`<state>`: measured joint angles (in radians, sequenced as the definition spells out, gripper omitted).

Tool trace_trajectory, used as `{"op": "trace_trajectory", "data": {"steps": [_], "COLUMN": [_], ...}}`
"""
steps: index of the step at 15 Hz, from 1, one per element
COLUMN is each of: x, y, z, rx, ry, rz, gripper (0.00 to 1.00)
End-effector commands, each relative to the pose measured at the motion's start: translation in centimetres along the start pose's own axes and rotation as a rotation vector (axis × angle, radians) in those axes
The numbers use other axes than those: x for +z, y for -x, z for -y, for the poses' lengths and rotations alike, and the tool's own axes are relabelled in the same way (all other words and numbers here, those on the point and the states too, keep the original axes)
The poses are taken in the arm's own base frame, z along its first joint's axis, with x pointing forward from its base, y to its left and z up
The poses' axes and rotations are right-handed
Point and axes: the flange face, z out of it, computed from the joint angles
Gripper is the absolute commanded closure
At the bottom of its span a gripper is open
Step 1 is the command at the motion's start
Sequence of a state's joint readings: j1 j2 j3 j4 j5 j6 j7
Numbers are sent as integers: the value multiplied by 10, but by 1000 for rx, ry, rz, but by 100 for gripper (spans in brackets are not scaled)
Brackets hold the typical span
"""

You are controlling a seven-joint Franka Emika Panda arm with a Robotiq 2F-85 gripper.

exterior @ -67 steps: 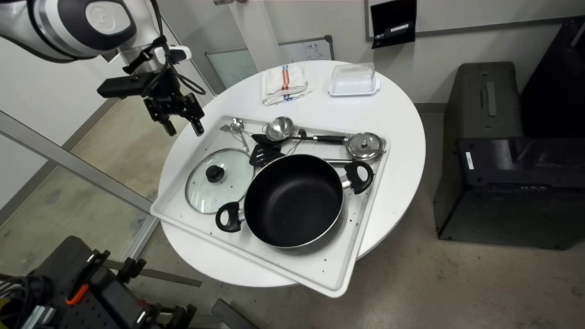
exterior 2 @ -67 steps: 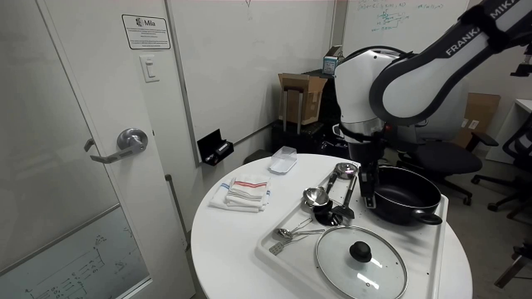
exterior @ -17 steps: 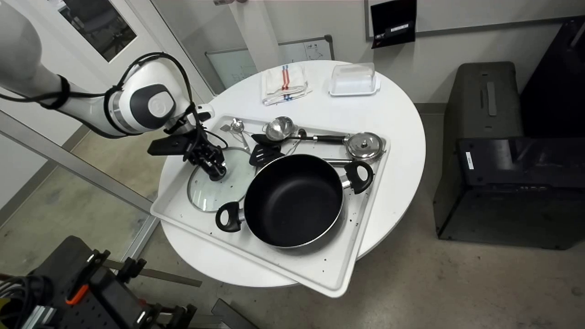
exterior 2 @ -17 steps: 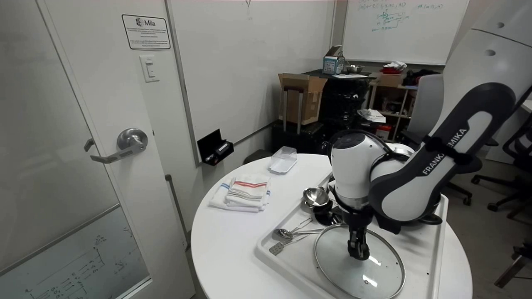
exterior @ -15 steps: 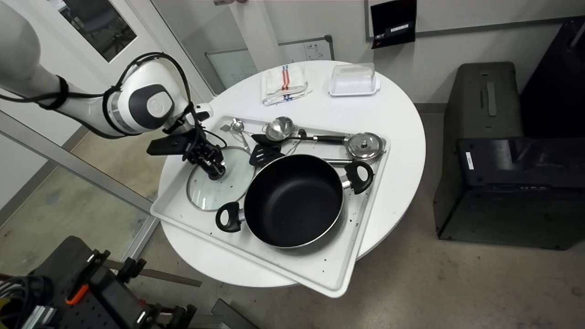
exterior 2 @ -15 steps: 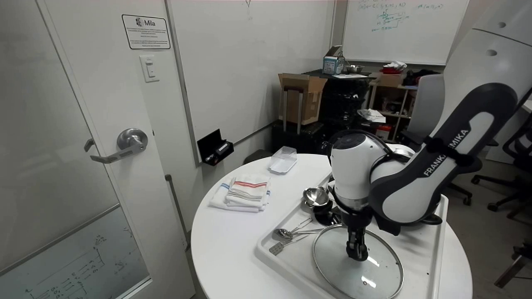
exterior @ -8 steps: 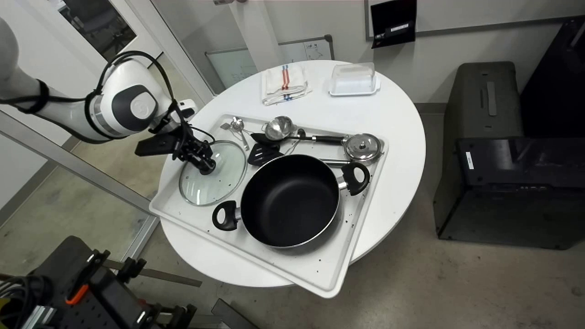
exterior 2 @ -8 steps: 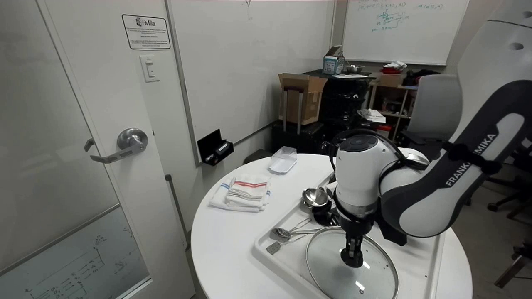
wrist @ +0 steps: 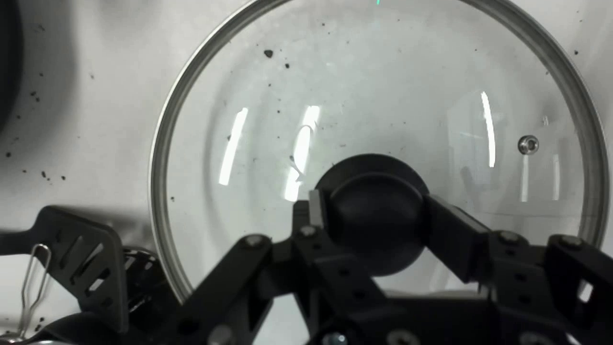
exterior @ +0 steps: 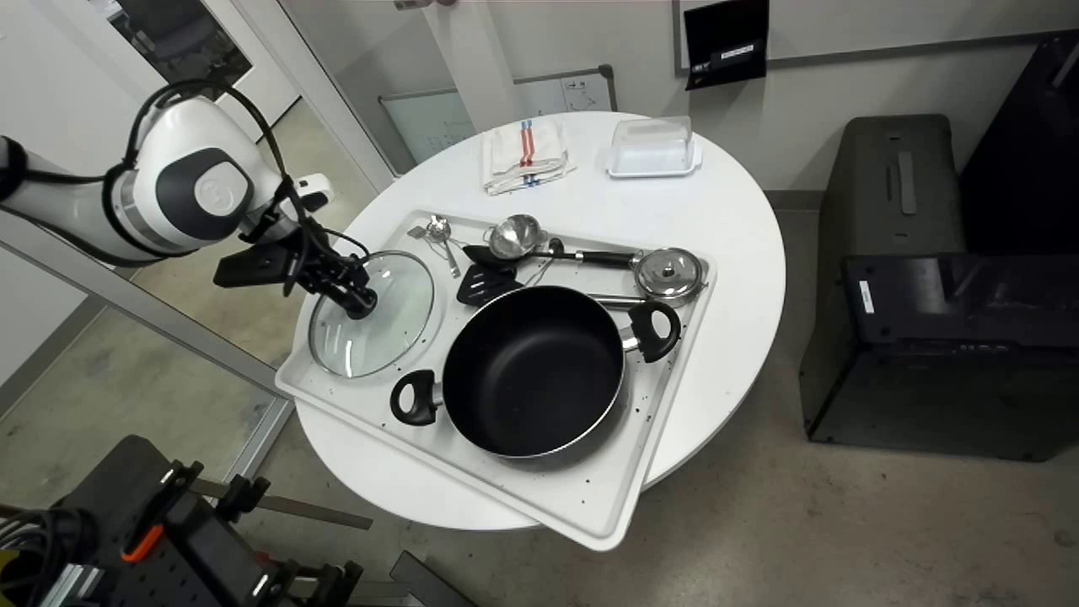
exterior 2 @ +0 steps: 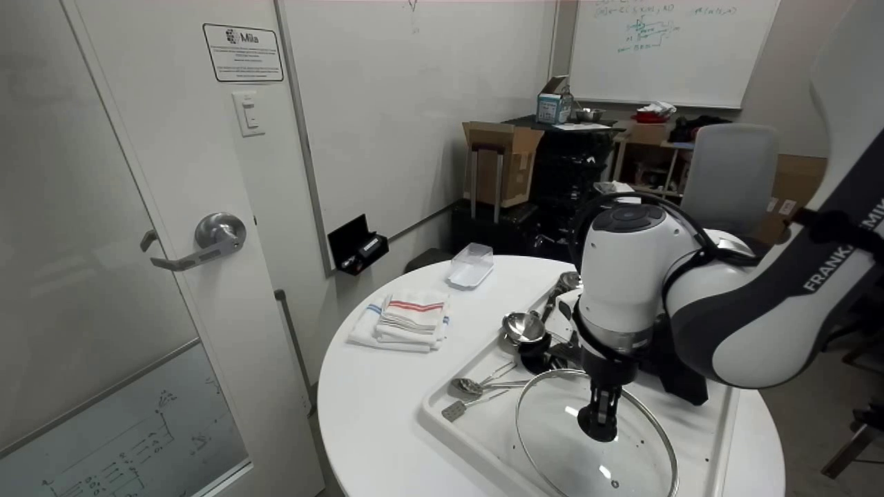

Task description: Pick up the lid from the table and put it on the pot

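Note:
The lid (exterior: pixel 396 329) is a clear glass disc with a thin metal rim and a black knob (wrist: pixel 378 215). My gripper (exterior: pixel 358 305) is shut on that knob, a finger on each side in the wrist view. The lid appears slightly raised over the tray's end, left of the pot (exterior: pixel 531 371) in an exterior view; the exact gap beneath cannot be told. The pot stands uncovered, black inside, with two loop handles. My arm hides most of the pot in an exterior view where the lid (exterior 2: pixel 559 449) is near the front. The round white table (exterior: pixel 733 228) lies underneath.
A white raised-edge tray (exterior: pixel 548 493) carries the pot and several utensils, including a black slotted spatula (exterior: pixel 485 284), a metal strainer (exterior: pixel 514 236) and a round metal piece (exterior: pixel 668 271). Behind lie folded towels (exterior: pixel 527 156) and a clear plastic box (exterior: pixel 653 145).
Earliest, my gripper was off the lid; a second ago it was at the knob. Since then lid and gripper have moved away from the pot, and tray and pot shifted slightly the same way.

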<state>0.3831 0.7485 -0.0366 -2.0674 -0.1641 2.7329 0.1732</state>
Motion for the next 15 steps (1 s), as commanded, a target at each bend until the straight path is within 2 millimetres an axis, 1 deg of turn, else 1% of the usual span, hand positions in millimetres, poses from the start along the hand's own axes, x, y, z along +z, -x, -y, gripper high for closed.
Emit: {"op": "trace_trajectory", "data": {"steps": [1,4,12,15], "x": [-31,-43,-71,-79], "y": [17,26,47,51], "z": [-18,-38,-101,-117], "rx": [56,100,217,253], "ry": [11,12,-7,-9], "rz": [-23,-24,-29,-28], "gripper": [74,74,74,74]}}
